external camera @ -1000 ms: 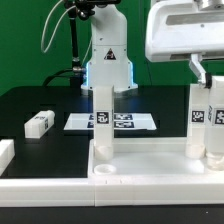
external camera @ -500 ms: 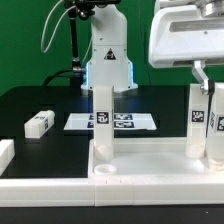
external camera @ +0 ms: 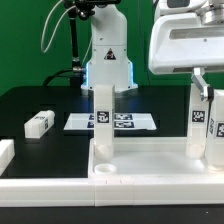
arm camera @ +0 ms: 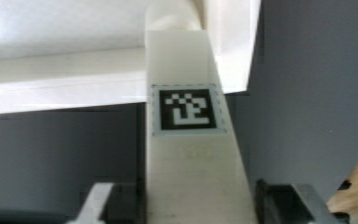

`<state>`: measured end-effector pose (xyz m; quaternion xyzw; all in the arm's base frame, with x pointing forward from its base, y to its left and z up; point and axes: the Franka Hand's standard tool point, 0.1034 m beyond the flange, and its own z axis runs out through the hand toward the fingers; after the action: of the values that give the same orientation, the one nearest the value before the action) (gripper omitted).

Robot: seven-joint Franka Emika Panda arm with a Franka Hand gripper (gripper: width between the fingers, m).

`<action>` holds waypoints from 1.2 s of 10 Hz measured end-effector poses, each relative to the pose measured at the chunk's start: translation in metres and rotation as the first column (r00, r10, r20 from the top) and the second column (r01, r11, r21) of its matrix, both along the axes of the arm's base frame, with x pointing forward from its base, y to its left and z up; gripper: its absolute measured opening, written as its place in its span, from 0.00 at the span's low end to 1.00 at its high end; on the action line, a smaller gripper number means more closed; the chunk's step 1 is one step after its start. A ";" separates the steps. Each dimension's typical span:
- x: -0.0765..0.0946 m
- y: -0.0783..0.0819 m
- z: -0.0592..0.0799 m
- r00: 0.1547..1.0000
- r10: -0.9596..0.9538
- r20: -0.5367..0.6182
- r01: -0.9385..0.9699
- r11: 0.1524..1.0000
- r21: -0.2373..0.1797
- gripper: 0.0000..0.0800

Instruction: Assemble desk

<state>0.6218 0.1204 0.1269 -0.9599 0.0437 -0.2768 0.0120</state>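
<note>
Exterior view, left to right. Loose leg (external camera: 38, 123) lying on black worktop (external camera: 40, 100), well apart from the rest. Marker board (external camera: 135, 121) flat at the back. Tabletop (external camera: 60, 168) in front, rim up. Standing leg (external camera: 105, 125) upright in a corner socket. Right leg (external camera: 198, 118) upright toward the exterior view's right, straddled by claw (arm camera: 194, 205).

Wrist view: fingers either side of that leg; pinching it.

Risks, judged:
- loose hold letting the leg slip when turned
- off-axis push tilting it and jamming the socket
- sideways pull shifting the tabletop
</note>
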 end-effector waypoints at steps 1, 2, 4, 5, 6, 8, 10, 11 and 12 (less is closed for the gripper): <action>-0.001 0.000 0.000 1.000 -0.003 0.011 0.003 1.000 0.003 0.36; 0.000 -0.001 0.000 1.000 -0.002 0.012 0.002 1.000 0.001 0.36; 0.000 -0.001 0.000 1.000 0.002 0.012 -0.002 1.000 -0.001 0.37; 0.000 -0.001 0.000 1.000 0.006 0.011 -0.006 1.000 -0.003 0.37; 0.000 -0.001 0.000 1.000 0.008 0.011 -0.008 1.000 -0.004 0.57; 0.000 -0.001 0.000 1.000 0.011 0.011 -0.011 1.000 -0.007 0.76; 0.000 -0.001 0.000 1.000 0.013 0.011 -0.013 1.000 -0.008 0.81; 0.000 -0.001 0.000 1.000 0.014 0.011 -0.014 1.000 -0.009 0.81; 0.000 -0.001 0.000 1.000 0.015 0.011 -0.015 1.000 -0.009 0.81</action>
<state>0.6213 0.1197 0.1270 -0.9587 0.0352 -0.2820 0.0099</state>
